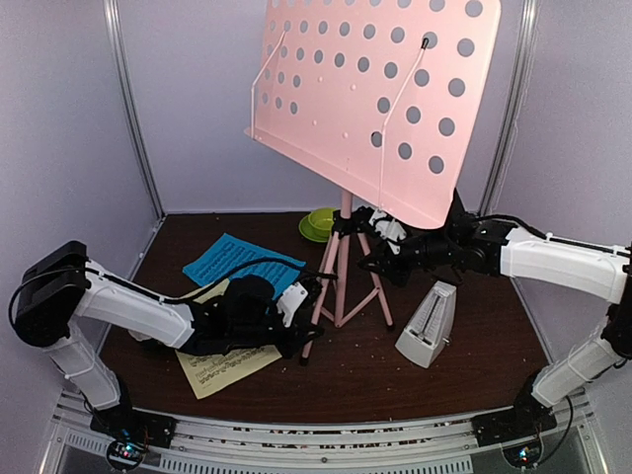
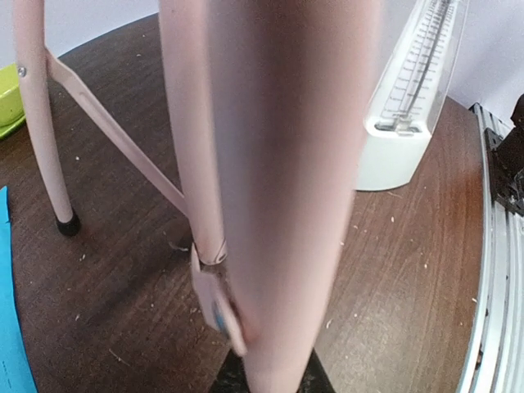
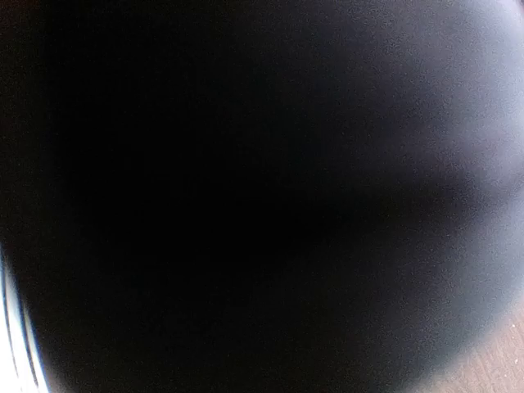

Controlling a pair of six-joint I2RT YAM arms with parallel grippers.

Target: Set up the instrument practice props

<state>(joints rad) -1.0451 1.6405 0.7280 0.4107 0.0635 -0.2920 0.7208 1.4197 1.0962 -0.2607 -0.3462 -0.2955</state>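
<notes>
The pink music stand [image 1: 365, 89] stands upright mid-table, its hole-punched desk tilted high and its tripod legs spread below. My left gripper [image 1: 304, 331] is shut on the stand's front-left leg [image 2: 278, 164], which fills the left wrist view between the jaws [image 2: 270, 381]. My right gripper [image 1: 377, 247] is shut on the stand's right leg; its own wrist view is blacked out. The white pyramid metronome [image 1: 430, 324] [image 2: 409, 106] stands right of the legs. A blue page [image 1: 237, 259] and a pale-yellow page [image 1: 222, 370] lie flat on the left, partly under my left arm.
A green bowl on a saucer [image 1: 321, 221] [image 2: 6, 94] sits behind the stand's legs. The dark wooden table [image 1: 444, 385] carries small crumbs. A metal rail [image 1: 316, 434] runs along the near edge, and pale walls close in the back and sides.
</notes>
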